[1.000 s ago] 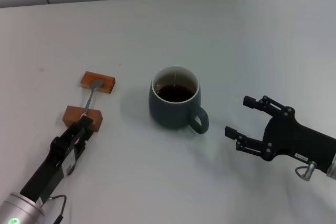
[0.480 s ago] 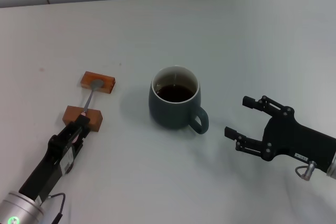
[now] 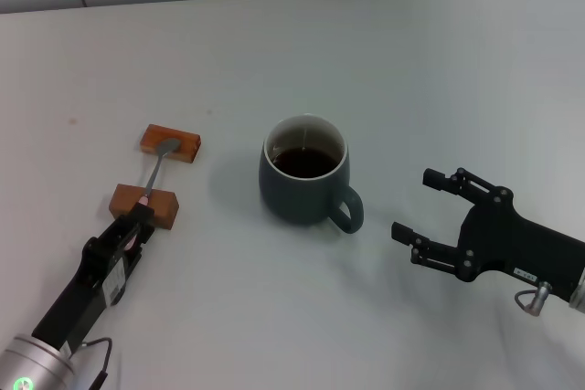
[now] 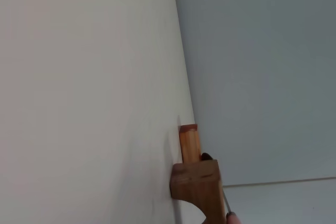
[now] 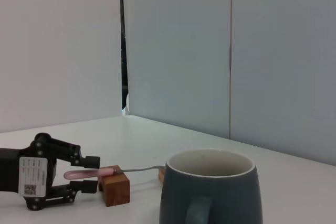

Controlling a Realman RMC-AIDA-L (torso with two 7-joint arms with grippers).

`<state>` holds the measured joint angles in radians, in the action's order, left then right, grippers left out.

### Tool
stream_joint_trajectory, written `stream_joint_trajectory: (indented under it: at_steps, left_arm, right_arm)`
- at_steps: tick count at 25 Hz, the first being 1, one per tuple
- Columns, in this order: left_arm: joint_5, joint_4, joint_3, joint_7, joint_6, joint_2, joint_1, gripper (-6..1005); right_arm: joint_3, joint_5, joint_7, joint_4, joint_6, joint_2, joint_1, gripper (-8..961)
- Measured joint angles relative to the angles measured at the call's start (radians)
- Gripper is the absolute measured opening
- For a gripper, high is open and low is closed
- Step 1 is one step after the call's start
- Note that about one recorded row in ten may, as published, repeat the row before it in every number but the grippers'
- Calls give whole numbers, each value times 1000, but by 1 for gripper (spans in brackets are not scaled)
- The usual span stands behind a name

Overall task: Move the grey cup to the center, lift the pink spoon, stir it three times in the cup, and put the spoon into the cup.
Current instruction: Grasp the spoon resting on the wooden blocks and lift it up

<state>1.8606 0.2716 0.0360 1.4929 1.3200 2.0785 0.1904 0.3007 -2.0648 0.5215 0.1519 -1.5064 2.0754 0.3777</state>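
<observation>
pink spoon (image 3: 155, 173): lies bridged across two wooden blocks (image 3: 171, 142) on the table (image 3: 439, 79), metal bowl on the far block, pink handle end past the near block.
left hand (image 3: 137, 227): at the handle end, just short of the near block; in the right wrist view its fingers (image 5: 83, 161) sit above and below the middle of the pink handle with a narrow gap, not closed on it.
right hand (image 3: 437, 209): spread wide, empty, low over the table beside the cup's handle, apart from it.
grey cup (image 3: 305, 181): near the middle of the table, upright, loop handle turned toward the right hand.
risk, grip: only about the rear half of the handle lies between the fingers; a pinch that far out could let the spoon pivot or slip on the lift.
risk, blocks: a hand coming in low could nudge the near block and roll the spoon off its rests.
risk, cup: dark liquid stands fairly high; a hard bump from either hand, or rough stirring, could slop it over the rim.
look of spoon: slim, grey metal neck and bowl, rounded pink handle.
look of cup: squat, dark blue-grey glaze, pale rim, white inside.
</observation>
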Motion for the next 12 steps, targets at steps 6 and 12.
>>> stream_joint_trajectory:
  at_steps: [6,12]
  left_arm:
    - [0,0,-7,-12,-1,0,0,349]
    - [0,0,-18,-15,-1,0,0,345]
  right_arm:
    - [0,0,-3,0,-1,0,-2,840]
    - [0,0,-4,3,-2,0,-2,840]
